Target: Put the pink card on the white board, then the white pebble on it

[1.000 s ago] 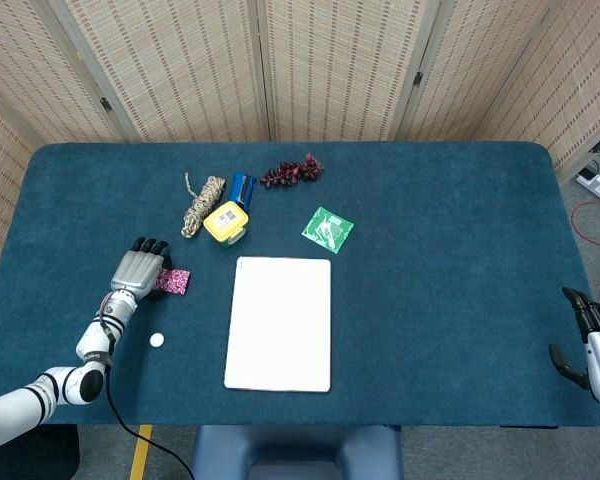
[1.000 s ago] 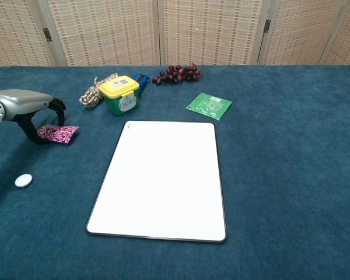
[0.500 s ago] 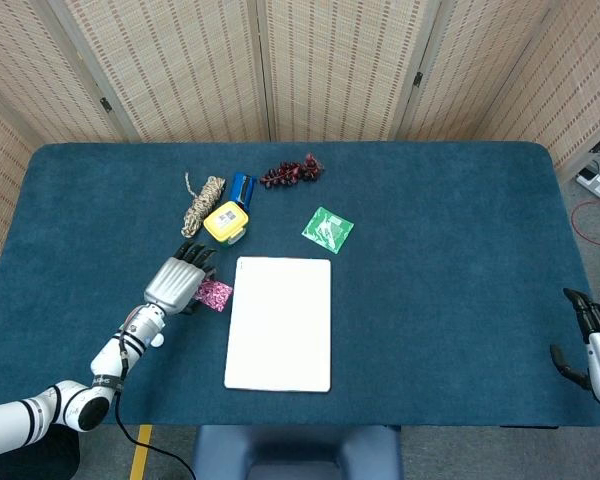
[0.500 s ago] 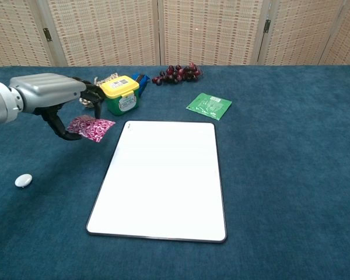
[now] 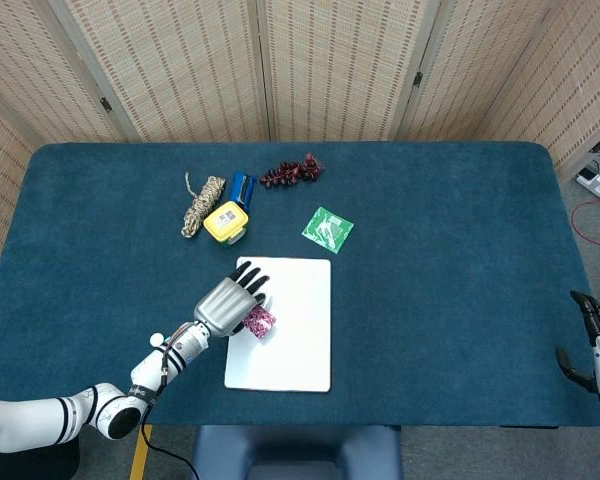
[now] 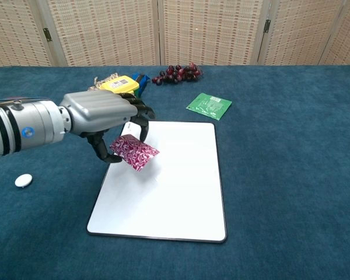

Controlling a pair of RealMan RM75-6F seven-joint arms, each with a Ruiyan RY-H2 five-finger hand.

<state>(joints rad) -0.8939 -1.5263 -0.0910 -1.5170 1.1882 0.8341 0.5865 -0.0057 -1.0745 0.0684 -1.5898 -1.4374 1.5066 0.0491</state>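
Note:
My left hand (image 5: 227, 303) (image 6: 105, 116) holds the pink patterned card (image 5: 258, 321) (image 6: 135, 152) in the air above the left part of the white board (image 5: 292, 340) (image 6: 175, 186). The card hangs tilted from the fingers, clear of the board's surface. The white pebble (image 6: 23, 180) (image 5: 156, 340) lies on the blue cloth to the left of the board, partly hidden by my forearm in the head view. My right hand (image 5: 598, 345) hovers above the table's far right edge with its fingers apart and nothing in it.
A yellow-lidded container (image 5: 226, 222), a coil of rope (image 5: 201, 205), a blue object (image 5: 242, 187) and a bunch of dark grapes (image 5: 291, 172) sit behind the board. A green packet (image 5: 327, 229) (image 6: 209, 105) lies to the board's back right.
My left hand has carried the pink card rightward from the cloth beside the board to above the board's left part. The pebble and my right hand have stayed put.

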